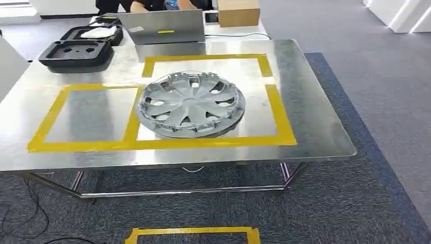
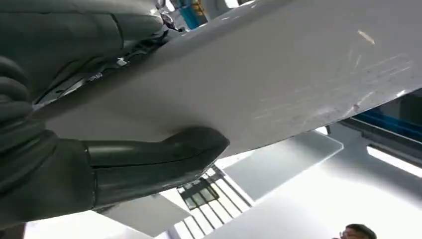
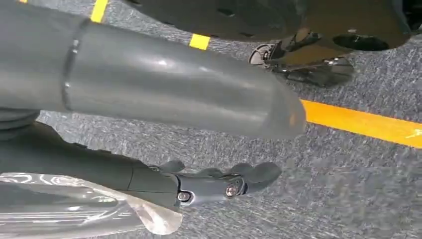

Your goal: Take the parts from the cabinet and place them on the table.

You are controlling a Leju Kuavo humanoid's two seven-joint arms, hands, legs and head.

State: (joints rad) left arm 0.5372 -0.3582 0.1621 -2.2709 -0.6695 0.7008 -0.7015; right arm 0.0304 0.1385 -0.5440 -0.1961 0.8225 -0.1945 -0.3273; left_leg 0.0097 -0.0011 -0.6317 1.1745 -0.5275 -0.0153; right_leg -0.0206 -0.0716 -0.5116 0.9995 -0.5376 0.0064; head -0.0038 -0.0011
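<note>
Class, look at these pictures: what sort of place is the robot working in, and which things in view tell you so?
Probably an indoor robot test or workshop space. A metal table marked with yellow tape boxes holds a silver wheel cover, black moulded trays sit at the back, and grey carpet has tape too.

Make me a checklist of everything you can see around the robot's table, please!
Surface: shiny metal table with yellow tape boxes.
Job's things: silver hubcap lies in the right box; pale panel is in the left hand.
Clutter: black trays, laptop, cardboard box at the far side.
Hands: left hand grips the panel; right hand hangs over carpet, fingers apart, holding nothing.
Cables: loose cables on the floor.
Surroundings: grey carpet; a person behind the laptop.
</note>
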